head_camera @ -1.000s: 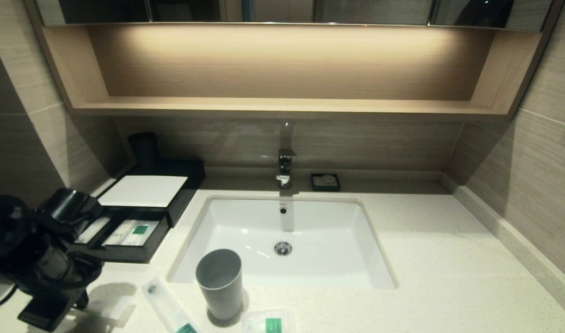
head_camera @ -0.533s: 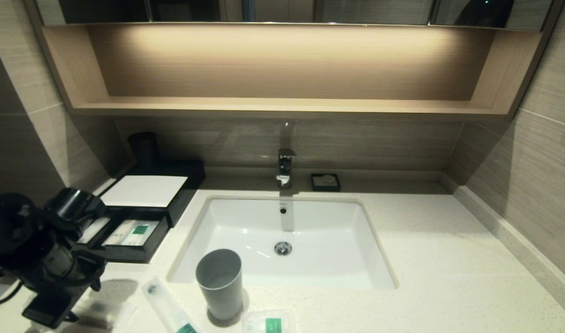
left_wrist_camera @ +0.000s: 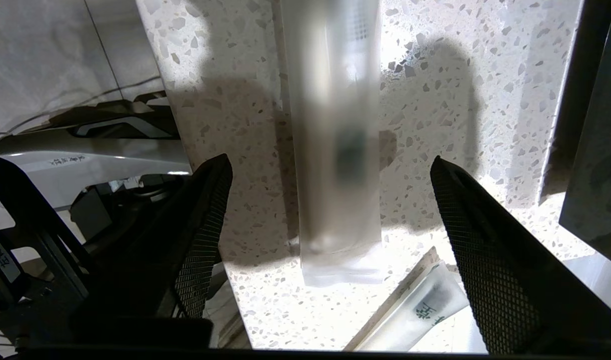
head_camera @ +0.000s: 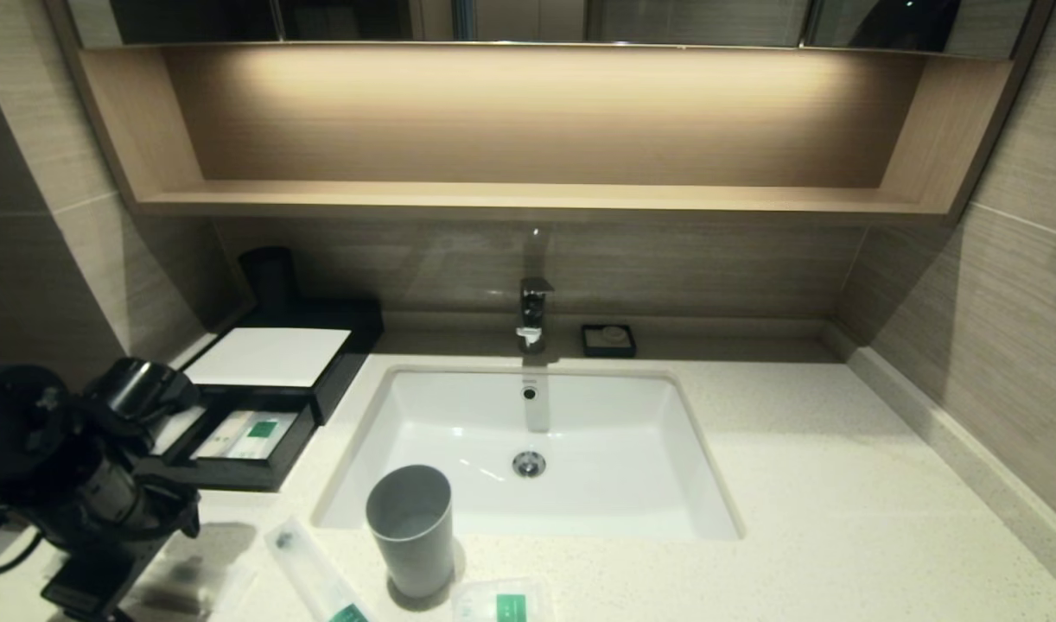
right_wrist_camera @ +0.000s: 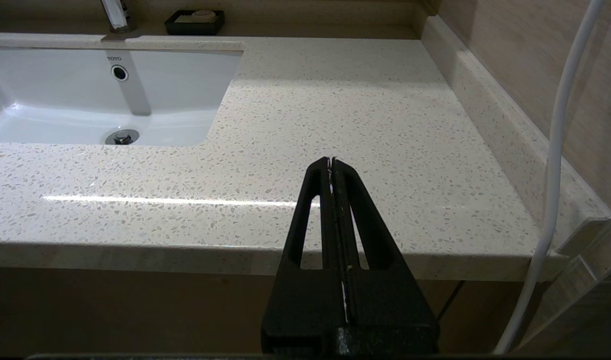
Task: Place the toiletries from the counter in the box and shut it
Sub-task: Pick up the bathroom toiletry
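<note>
Left gripper (left_wrist_camera: 330,165) spread wide, hovering over long packet (left_wrist_camera: 335,140) flat on counter (left_wrist_camera: 435,100) beside box (head_camera: 260,415). Light, crinkly, slippery wrap; best pinched across the narrow middle. Right gripper (right_wrist_camera: 333,162) clamped, parked.

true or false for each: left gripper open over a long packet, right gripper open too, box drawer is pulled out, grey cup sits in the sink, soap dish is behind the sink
1. The left gripper is open over a long packet lying on the counter. True.
2. The right gripper is open too. False: its fingers are pressed together, and it hangs off the counter's front edge.
3. The drawer of the box is pulled out. True; packets already lie inside it.
4. The grey cup sits in the sink. False: it stands on the counter in front of the sink.
5. The soap dish is behind the sink. True, beside the faucet.
</note>
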Controlling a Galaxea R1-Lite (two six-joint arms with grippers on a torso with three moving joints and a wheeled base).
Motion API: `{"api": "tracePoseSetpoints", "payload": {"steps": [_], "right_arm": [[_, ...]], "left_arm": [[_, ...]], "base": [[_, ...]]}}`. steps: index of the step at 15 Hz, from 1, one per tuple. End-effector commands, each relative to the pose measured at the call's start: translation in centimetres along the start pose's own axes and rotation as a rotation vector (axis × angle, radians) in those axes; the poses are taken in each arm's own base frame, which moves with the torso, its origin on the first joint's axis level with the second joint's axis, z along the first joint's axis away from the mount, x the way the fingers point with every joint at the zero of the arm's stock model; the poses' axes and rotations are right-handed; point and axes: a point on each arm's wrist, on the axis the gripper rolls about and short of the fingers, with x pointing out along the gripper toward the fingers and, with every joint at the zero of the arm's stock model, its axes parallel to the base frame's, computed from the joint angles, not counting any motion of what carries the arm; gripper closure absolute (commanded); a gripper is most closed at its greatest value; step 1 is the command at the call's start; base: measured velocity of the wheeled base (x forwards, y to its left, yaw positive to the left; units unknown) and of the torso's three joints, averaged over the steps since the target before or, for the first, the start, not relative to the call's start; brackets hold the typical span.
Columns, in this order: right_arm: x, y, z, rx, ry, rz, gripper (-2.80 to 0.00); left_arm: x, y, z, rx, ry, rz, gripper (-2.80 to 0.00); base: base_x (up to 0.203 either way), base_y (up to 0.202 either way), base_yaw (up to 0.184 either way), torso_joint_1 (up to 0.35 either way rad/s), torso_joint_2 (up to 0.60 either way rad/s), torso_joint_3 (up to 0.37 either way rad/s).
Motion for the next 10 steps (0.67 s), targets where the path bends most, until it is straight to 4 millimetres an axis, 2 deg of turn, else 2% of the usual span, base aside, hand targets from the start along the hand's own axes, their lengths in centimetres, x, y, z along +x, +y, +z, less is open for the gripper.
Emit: {"api": "tracePoseSetpoints", "payload": {"steps": [1, 10], "right_arm": [[0.02, 0.0, -0.04, -0.001, 0.002, 0.001, 0.0], [0.02, 0.0, -0.04, -0.001, 0.002, 0.001, 0.0]], "left_arm": [[0.2, -0.14, 0.1, -0.012, -0.001, 0.001, -2.8], [0.89, -0.53, 0.14, -0.007, 0.005, -0.005, -2.8]], "base": [[0.0, 0.0, 0.0, 0.0, 0.0, 0.0], [0.0, 0.0, 0.0, 0.0, 0.0, 0.0]]}}
